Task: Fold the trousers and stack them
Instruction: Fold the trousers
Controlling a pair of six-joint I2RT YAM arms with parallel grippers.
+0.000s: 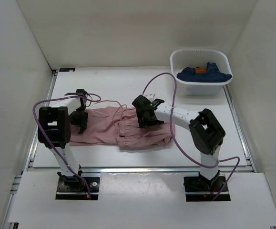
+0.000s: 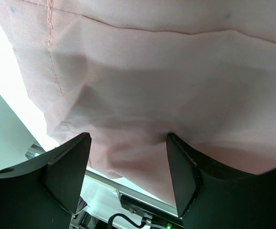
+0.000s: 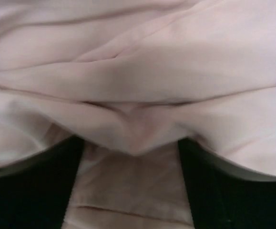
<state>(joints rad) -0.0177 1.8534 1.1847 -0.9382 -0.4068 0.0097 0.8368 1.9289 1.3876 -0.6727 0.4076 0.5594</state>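
Both ends of the trousers (image 1: 110, 130), lying mid-table, are attended: left gripper (image 1: 79, 121) open over the left end, right gripper (image 1: 145, 119) parted around a bunched fold, grip unconfirmed, apparently to fold.

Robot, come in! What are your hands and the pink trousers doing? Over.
Left hand open over pink trousers. Right hand open, cloth bunched between fingers. Trousers spread on table, no stack yet. Blue garment in bin, out of the way.

Top cam high, looks down on whole table (image 1: 118, 83); wrist cams v. close, share trousers (image 1: 104, 126).
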